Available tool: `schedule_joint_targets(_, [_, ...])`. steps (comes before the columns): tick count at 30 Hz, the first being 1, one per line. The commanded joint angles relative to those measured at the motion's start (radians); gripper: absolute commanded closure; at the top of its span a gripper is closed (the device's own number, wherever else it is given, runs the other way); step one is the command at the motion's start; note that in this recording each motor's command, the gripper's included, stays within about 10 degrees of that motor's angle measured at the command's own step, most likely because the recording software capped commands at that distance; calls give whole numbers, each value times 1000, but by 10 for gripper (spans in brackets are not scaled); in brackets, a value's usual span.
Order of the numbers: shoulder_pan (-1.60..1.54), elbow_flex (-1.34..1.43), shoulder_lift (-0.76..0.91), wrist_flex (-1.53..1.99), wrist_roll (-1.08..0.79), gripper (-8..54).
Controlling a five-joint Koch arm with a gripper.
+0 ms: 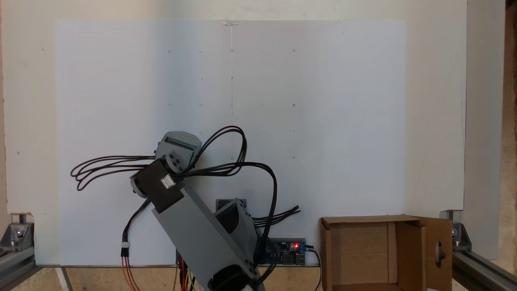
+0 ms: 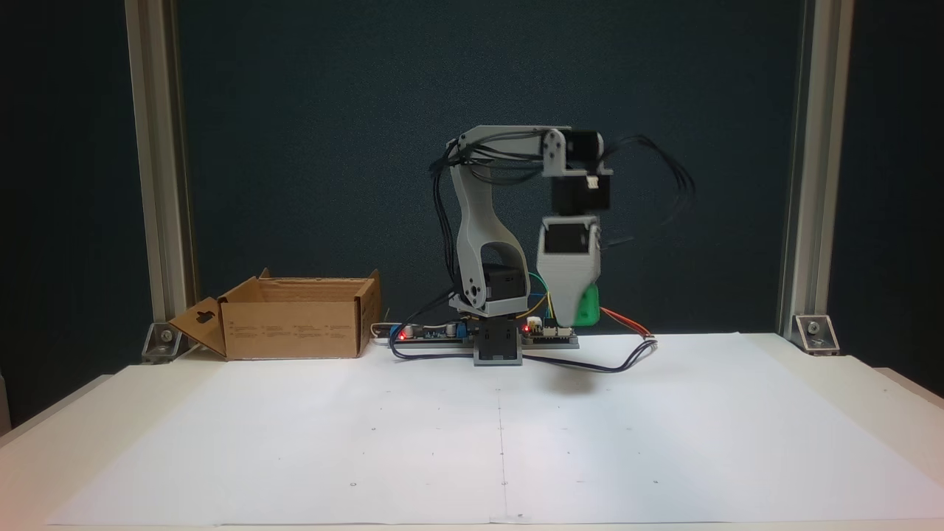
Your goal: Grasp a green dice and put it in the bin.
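Observation:
The green dice hangs a little above the white paper, right of the arm's base in a fixed view. My gripper points straight down and is shut on it, the grey jaw pressed against the cube's left side; the other jaw is hidden. From above, my grey wrist covers the dice. The bin, an open brown cardboard box with a keyhole-cut flap, stands at the far left of that view, well apart from the gripper. Seen from above, the bin is at the lower right.
Circuit boards with red lights lie beside the arm's base. Black cables loop onto the paper in front of it. Aluminium posts stand at the back corners. The white sheet stretches wide toward the front.

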Motion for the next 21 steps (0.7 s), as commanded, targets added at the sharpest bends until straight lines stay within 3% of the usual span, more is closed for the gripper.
schedule_joint_targets(1, [48, -89, 52, 32, -124, 316])
schedule_joint_targets(11, [330, -109, 196, 117, -400, 317])
schedule_joint_targets(21, [887, -110, 199, 103, -750, 317])
